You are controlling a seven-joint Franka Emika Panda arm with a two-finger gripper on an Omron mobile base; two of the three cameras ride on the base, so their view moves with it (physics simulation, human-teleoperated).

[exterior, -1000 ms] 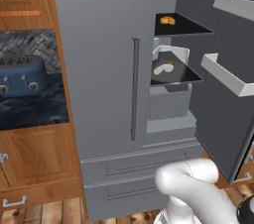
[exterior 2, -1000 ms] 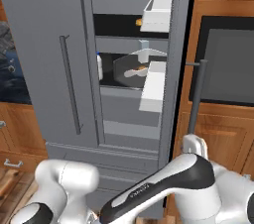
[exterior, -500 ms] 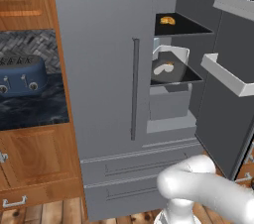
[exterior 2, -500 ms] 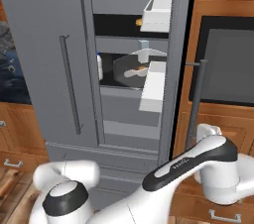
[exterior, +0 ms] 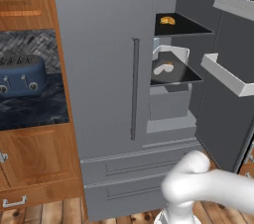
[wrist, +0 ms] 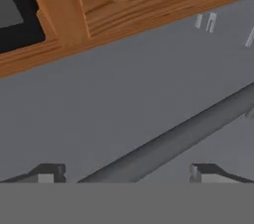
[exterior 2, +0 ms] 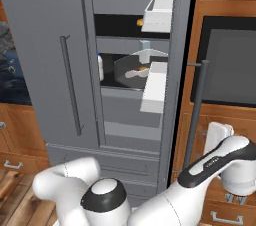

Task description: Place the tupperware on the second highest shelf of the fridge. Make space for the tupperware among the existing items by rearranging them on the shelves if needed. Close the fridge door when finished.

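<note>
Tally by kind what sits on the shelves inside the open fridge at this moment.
Tupperware tub: 1
White bottle with blue cap: 1
Orange-yellow food lump: 1
Total: 3

fridge: smooth matt grey metal | shelves: flat matt black | tupperware: white plastic look | cabinets: grained glossy wood | toaster: blue, slight sheen

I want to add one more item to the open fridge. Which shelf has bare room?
The top shelf is mostly bare black around the orange-yellow lump. The second highest shelf is crowded: the tupperware fills most of it, with the white bottle at its left end.
</note>
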